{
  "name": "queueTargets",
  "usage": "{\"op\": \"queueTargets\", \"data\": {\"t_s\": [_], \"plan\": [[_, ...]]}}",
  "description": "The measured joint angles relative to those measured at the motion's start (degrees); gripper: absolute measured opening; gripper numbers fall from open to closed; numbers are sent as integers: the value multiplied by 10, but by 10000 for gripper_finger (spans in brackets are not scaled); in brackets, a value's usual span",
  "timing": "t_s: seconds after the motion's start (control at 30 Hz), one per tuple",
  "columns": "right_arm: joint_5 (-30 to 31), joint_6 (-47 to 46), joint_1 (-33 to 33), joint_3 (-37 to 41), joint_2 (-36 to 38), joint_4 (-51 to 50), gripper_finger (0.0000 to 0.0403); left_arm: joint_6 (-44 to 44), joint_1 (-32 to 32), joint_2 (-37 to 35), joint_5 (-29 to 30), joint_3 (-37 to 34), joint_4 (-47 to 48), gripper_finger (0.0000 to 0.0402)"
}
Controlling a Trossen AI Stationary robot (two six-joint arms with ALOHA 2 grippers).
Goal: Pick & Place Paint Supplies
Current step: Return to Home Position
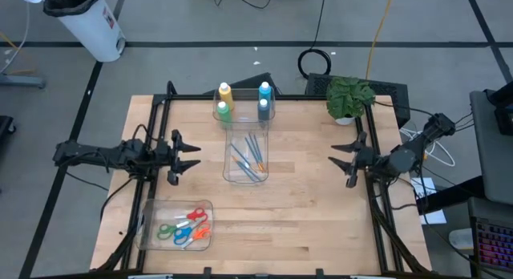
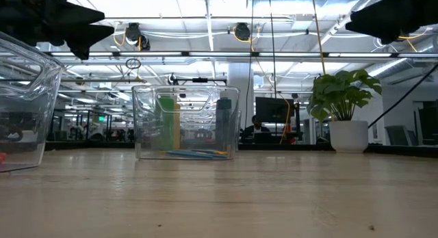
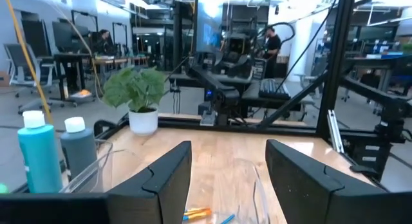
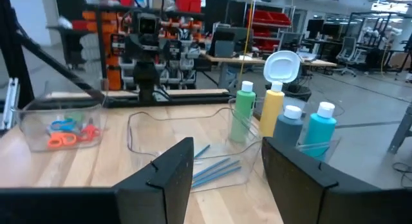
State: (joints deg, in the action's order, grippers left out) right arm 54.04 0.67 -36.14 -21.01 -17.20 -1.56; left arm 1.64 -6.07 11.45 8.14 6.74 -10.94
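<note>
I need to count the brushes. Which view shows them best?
The high view: the brushes lie spread in the middle bin, seen from above. The right wrist view hides some behind the right tool, the left wrist view catches only tips, the low view an edge-on pile.

A yellow bottle (image 1: 225, 93), a green bottle (image 1: 223, 111), a light blue bottle (image 1: 264, 91) and a grey-blue bottle (image 1: 263, 109) all had white caps. The brushes (image 1: 249, 157) were mostly blue, some partly orange. The scissors (image 1: 186, 227) showed red, orange, blue and green handles. The table (image 1: 313, 207) was pale, striped wood. The plant (image 1: 349, 95) was green, in a white pot (image 2: 349, 137).
</note>
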Motion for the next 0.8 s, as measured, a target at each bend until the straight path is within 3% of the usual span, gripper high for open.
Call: {"op": "queueTargets", "data": {"t_s": [0.23, 0.6, 0.8], "plan": [[-2, 0, 0, 29, 72, 0, 178, 3, -1, 0, 1, -30, -22, 207], [-4, 4, 0, 54, 125, 0, 177, 2, -1, 0, 2, -59, -65, 207], [-67, 22, 0, 71, 135, 0, 175, -1, -1, 1, -24, -59, -93, 207]]}}
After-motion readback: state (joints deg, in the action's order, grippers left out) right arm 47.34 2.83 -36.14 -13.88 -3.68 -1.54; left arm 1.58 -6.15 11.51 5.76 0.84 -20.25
